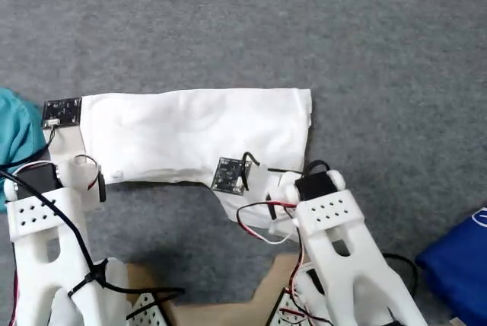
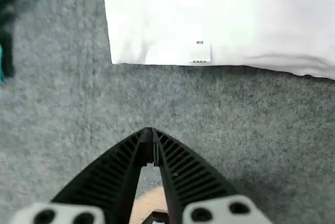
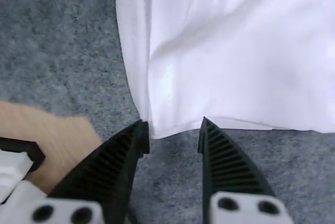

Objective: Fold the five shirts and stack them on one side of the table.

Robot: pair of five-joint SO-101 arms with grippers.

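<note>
The grey-covered desk (image 1: 243,29) carries a white shirt (image 1: 190,132) folded into a long band, lying flat in front of the two arms. The left arm (image 1: 46,250) stands at the white shirt's left end, and the right arm (image 1: 342,250) at its near right corner. A blue shirt (image 1: 456,265) lies well apart from the white shirt, past its right end on the arms' side. A teal shirt (image 1: 15,132) lies just past its left end.

The left jaws are pressed together over bare grey cover, near the white shirt's (image 2: 220,9) near edge but apart from it. The right jaws are spread, their tips right at the hem of the white shirt's (image 3: 235,51) corner. I cannot tell whether they touch the cloth.

A patch of bare wood (image 3: 47,130) shows beside that corner. A small white label (image 2: 199,52) sits on the white shirt's near edge, opposite the left jaws.
</note>
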